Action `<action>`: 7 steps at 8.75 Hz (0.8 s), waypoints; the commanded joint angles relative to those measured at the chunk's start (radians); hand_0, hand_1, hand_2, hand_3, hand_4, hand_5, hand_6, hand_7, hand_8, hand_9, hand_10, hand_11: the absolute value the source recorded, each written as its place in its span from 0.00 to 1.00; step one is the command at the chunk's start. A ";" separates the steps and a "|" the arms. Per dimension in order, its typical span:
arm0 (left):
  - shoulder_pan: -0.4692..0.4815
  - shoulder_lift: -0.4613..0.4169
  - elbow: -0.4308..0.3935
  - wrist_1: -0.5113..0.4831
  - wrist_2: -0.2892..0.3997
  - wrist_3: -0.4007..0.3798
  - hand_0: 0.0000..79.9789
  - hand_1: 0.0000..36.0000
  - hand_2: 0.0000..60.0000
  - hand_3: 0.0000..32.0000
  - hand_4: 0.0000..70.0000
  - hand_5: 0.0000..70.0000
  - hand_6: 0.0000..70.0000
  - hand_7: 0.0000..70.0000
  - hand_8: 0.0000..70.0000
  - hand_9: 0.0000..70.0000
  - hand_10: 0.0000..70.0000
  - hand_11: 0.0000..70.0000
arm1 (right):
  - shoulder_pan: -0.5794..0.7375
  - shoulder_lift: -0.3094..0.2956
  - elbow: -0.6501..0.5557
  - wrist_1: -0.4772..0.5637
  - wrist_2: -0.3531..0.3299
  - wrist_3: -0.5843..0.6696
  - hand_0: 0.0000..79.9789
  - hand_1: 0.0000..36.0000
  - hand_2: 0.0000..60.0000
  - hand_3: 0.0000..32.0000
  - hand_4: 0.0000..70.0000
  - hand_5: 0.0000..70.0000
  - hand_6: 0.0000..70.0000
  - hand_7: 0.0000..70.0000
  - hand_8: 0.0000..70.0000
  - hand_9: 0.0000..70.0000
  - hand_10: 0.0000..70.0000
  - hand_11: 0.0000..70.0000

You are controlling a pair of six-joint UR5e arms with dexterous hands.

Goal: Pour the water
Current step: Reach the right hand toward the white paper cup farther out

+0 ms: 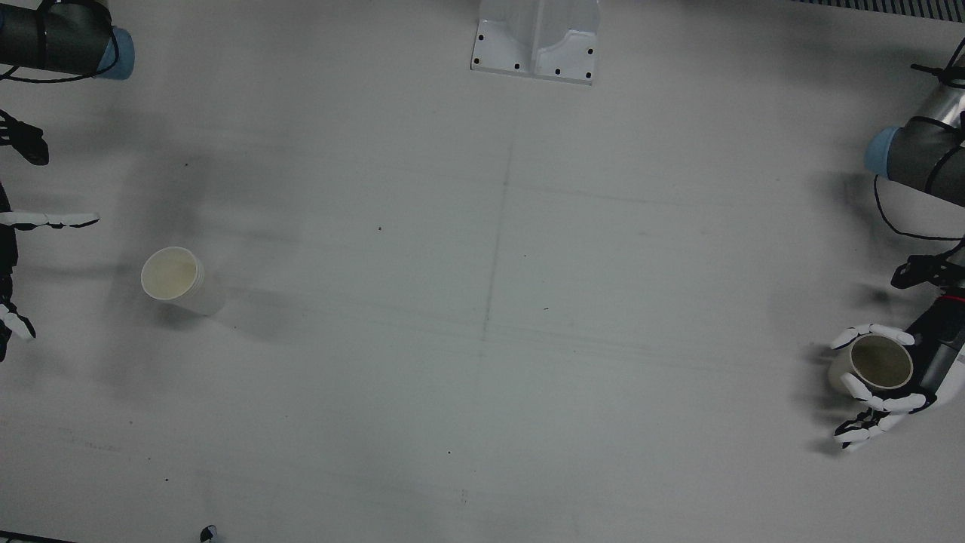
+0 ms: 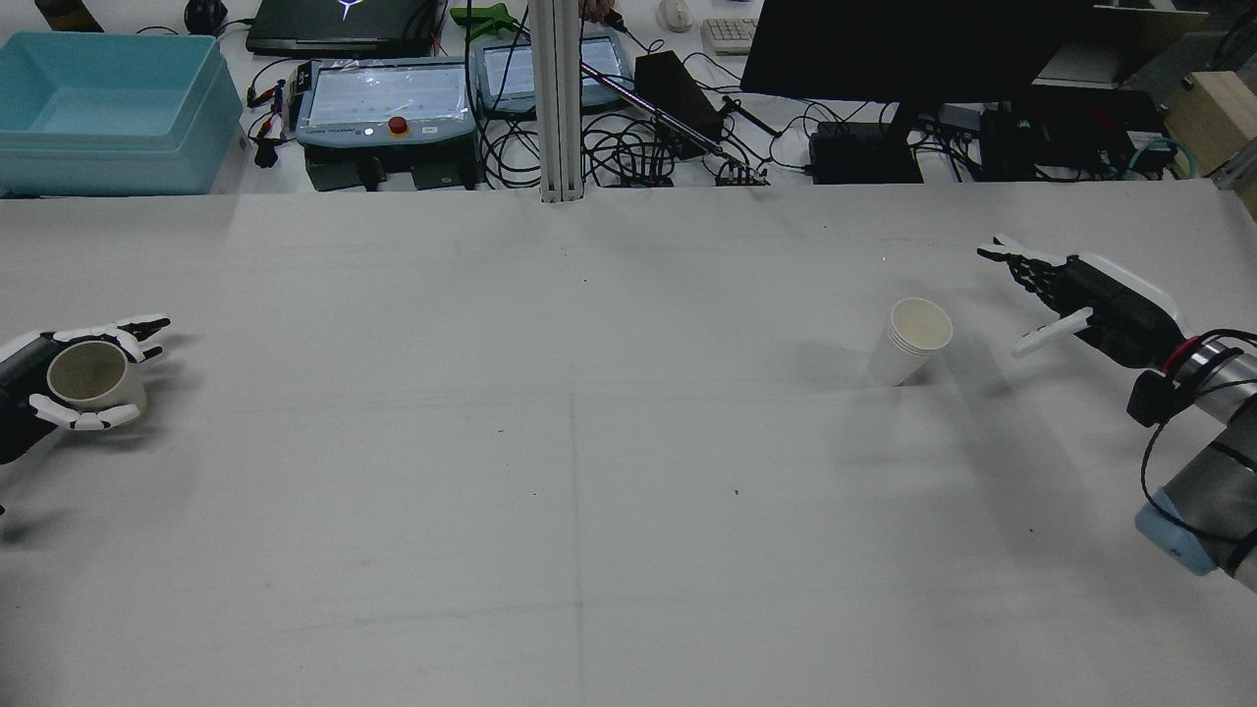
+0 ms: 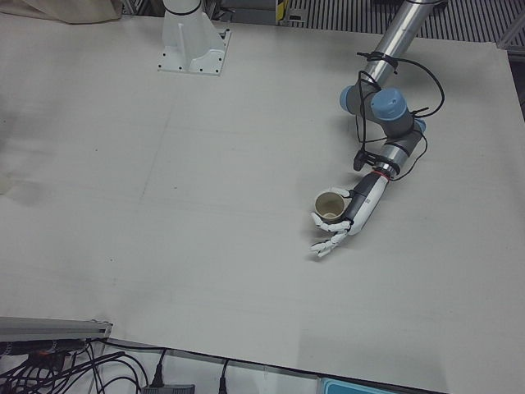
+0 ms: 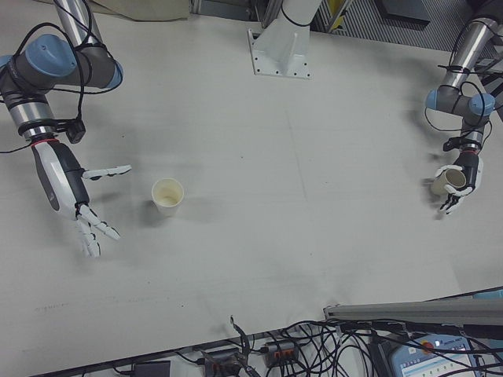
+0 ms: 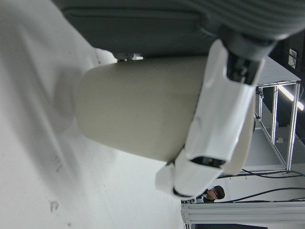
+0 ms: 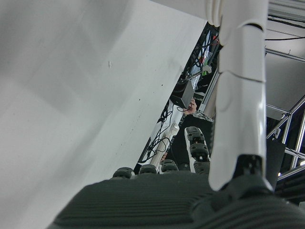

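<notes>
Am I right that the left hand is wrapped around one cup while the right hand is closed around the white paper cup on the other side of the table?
Not quite: the right hand is open and apart from the white paper cup, as the right-front view shows. The left hand does hold its cup.

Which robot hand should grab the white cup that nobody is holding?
The right hand. It is open and close beside the free white cup, while the left hand is far across the table, already holding the beige cup.
</notes>
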 commanded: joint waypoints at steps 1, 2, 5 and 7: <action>-0.001 0.010 -0.003 -0.010 -0.007 -0.002 1.00 1.00 1.00 0.00 1.00 1.00 0.23 0.25 0.13 0.15 0.13 0.24 | -0.147 0.011 0.005 0.001 0.130 -0.007 0.83 0.62 0.00 0.00 0.09 0.10 0.00 0.06 0.00 0.00 0.00 0.00; -0.002 0.013 -0.001 -0.014 -0.007 -0.003 1.00 1.00 1.00 0.00 1.00 1.00 0.23 0.25 0.13 0.15 0.13 0.24 | -0.181 0.017 0.005 0.000 0.155 -0.007 0.89 0.64 0.00 0.00 0.11 0.11 0.00 0.06 0.00 0.00 0.00 0.00; -0.002 0.013 -0.006 -0.019 -0.007 -0.003 1.00 1.00 1.00 0.00 1.00 1.00 0.23 0.25 0.13 0.15 0.13 0.24 | -0.243 0.045 0.031 -0.010 0.218 -0.010 0.96 0.70 0.00 0.00 0.16 0.14 0.04 0.11 0.00 0.00 0.00 0.00; -0.002 0.013 -0.003 -0.019 -0.007 -0.003 1.00 1.00 1.00 0.00 1.00 1.00 0.23 0.25 0.13 0.14 0.13 0.23 | -0.264 0.049 0.031 -0.017 0.227 -0.011 1.00 0.74 0.00 0.00 0.21 0.19 0.09 0.20 0.00 0.02 0.00 0.01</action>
